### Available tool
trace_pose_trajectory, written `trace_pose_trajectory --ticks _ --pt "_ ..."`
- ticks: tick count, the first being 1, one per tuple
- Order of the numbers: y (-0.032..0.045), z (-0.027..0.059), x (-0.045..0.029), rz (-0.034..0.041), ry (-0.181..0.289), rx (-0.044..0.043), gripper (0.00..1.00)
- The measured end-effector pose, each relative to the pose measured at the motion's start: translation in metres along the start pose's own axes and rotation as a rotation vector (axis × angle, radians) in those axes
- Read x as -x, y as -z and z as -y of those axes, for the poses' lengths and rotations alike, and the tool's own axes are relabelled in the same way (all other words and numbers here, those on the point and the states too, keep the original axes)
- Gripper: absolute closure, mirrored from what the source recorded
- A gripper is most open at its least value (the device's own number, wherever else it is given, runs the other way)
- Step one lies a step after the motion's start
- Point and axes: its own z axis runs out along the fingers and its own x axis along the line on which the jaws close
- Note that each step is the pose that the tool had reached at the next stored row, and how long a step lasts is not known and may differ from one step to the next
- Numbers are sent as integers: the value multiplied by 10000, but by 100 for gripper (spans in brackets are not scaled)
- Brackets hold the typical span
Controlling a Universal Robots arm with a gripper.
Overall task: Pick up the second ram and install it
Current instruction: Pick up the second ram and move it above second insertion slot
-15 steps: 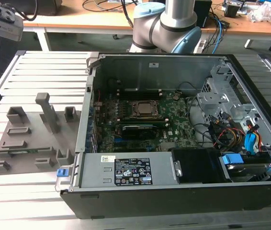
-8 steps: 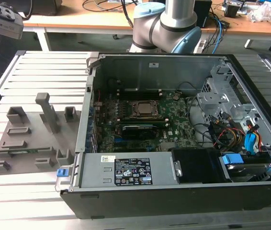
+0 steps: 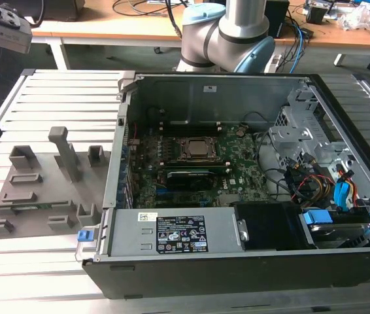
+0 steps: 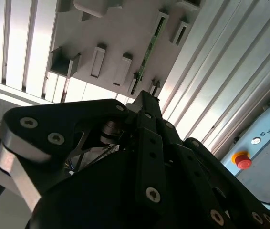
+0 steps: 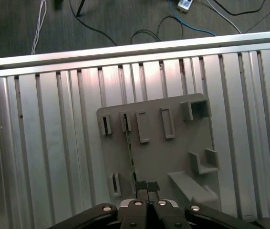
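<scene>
Closest to the lens, the gripper [image 5: 148, 185] hangs over the grey fixture plate [image 5: 163, 157], its fingers [image 5: 141, 185] drawn close together and pinching nothing. Just beyond their tips the second ram [image 5: 130, 152] stands on edge in the plate's slots, which rests on the slatted table [image 5: 39, 143]. The stick should be light and stiff but fragile (chips and edge contacts dislike pressure), so I'd grip its flat faces squarely near mid-length. At the exterior view's right sits the open computer case [image 3: 237, 82], well apart from the stick.
</scene>
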Motion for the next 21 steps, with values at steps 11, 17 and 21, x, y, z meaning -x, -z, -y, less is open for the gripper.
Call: trace_pose_trajectory --ticks 11,17,21 --pt "-1 0 0 -1 36 1 58" --pt "-44 2 -1 -2 37 1 58" --pt "-65 3 -2 -2 36 1 58"
